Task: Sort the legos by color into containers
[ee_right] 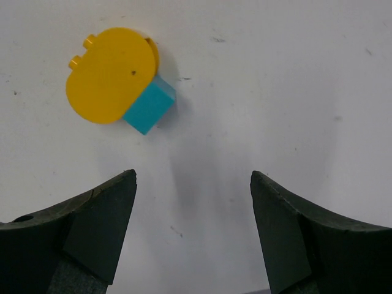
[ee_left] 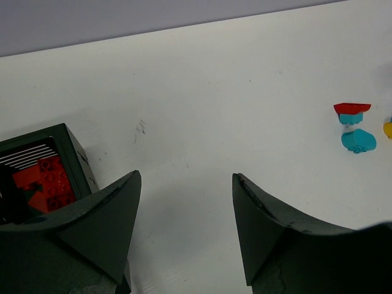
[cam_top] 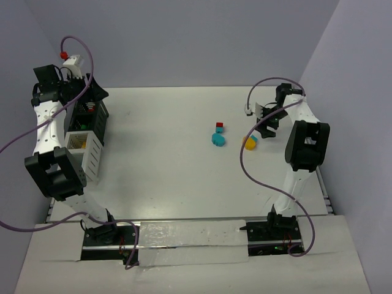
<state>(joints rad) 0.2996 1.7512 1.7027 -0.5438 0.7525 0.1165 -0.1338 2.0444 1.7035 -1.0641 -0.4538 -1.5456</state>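
My right gripper (ee_right: 193, 177) hangs open and empty just short of a yellow rounded lego (ee_right: 110, 73) with a small cyan brick (ee_right: 150, 107) tucked against it. From above, that yellow piece (cam_top: 250, 143) lies right below the right gripper (cam_top: 265, 125). A red brick (cam_top: 219, 125) sits on a cyan one, with a cyan rounded piece (cam_top: 217, 139) beside them at mid-table. My left gripper (ee_left: 187, 177) is open with nothing in it, next to the black container (ee_left: 70, 144), which holds red legos (ee_left: 46, 180). The white container (cam_top: 86, 153) stands just in front of the black one (cam_top: 98, 119).
Both containers stand at the table's left edge under the left arm. Purple cables loop from each arm. The red-on-cyan stack (ee_left: 352, 111) and the cyan rounded piece (ee_left: 358, 141) show far right in the left wrist view.
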